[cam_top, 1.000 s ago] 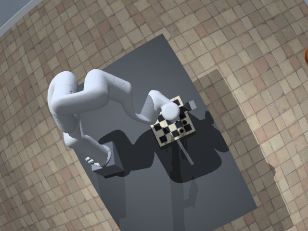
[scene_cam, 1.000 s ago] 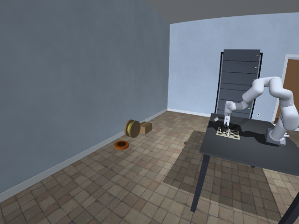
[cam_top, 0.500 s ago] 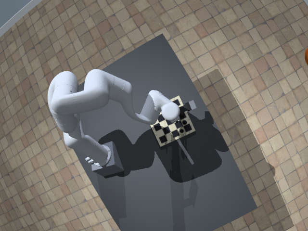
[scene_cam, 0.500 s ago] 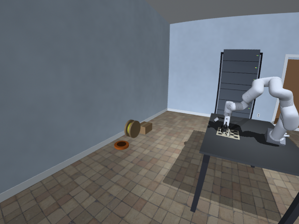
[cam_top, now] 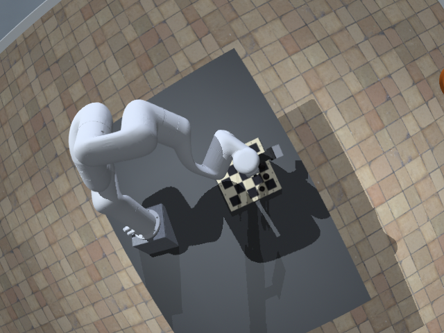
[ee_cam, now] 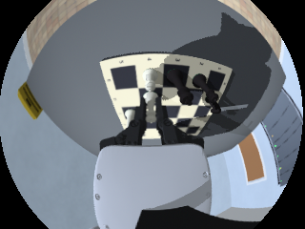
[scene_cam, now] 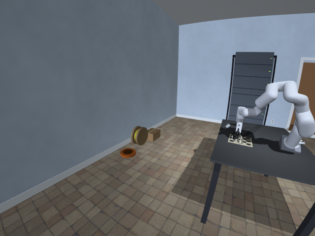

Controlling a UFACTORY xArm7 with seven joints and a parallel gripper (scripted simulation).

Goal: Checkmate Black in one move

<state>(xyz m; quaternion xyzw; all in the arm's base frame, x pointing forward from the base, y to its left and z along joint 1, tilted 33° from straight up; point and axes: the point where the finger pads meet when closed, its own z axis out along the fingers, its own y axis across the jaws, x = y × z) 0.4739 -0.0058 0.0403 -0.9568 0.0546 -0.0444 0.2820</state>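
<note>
Table (cam_top: pixel 200 89): it carries my base and the board; I reach across it from the base side.
Arm (cam_top: pixel 150 125): bent over the board, wrist straight above the squares.
Board (cam_top: pixel 229 200): directly under my gripper; small, with letters and digits on its rim too tiny to read.
Gripper (ee_cam: pixel 148 129): pinching a white piece, fingers pressed on its lower body.
White piece (ee_cam: pixel 151 103): between my fingers, upright, low over the board just ahead of me.
Black pieces (ee_cam: pixel 179 86): two, beyond my grip and to its right, standing upright.
Progress: I judge the mating piece is gripped but not delivered; placing it, releasing and leaving the others untouched remain.
Top view: shows only part of the board layout; my wrist hides the rest and the grip.
Wrist view: shows the pinch and the white piece, not the full board.
Exterior view: shows my reach height; pieces too small to tell.
</note>
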